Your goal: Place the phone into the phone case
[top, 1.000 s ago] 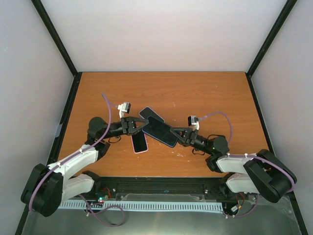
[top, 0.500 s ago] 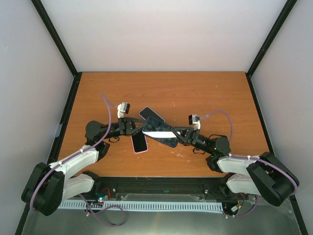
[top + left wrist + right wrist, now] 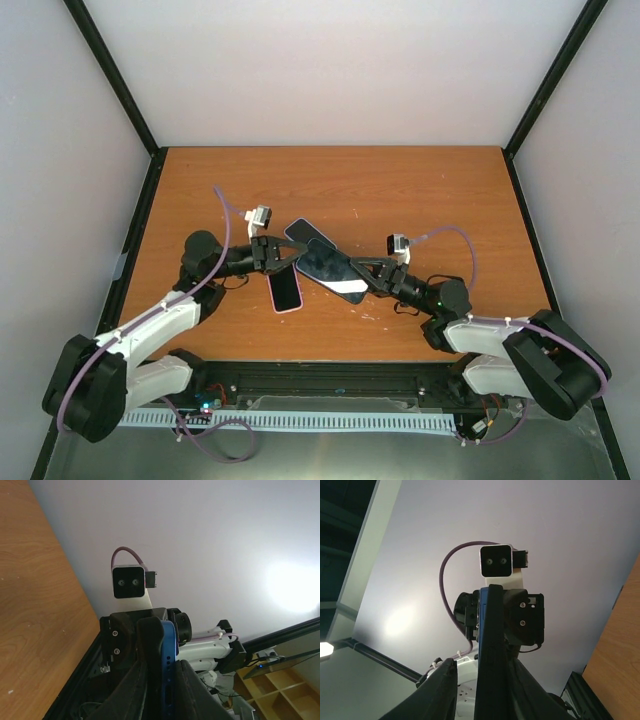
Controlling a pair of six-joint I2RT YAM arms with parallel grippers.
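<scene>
The phone was suspended over the middle of the desk, slightly toward its near edge. One arm stood at each end, so that neither hand carried the whole length and the broad faces were left free. The left hand was closed down narrowly on the left end. The left wrist view showed a finger tight against each face of the slab, which presented a black face and a blue edge. Whether that blue edge belonged to the phone body or to a case already around it could not be determined. The right hand straddled the opposite end with its jaws a little apart. The right wrist view showed a gap between one finger and the slab, so a firm grip there could not be confirmed. Two other flat items lay on the desk: a pink slab just nearward of the left hand, and a dark slab just beyond the phone toward the far edge, partly covered by it. Judged from this arrangement, seating was in progress, and the end-to-end hold served to steady the phone. A loose right hand would leave the left carrying the load alone, with a risk of tilt.
</scene>
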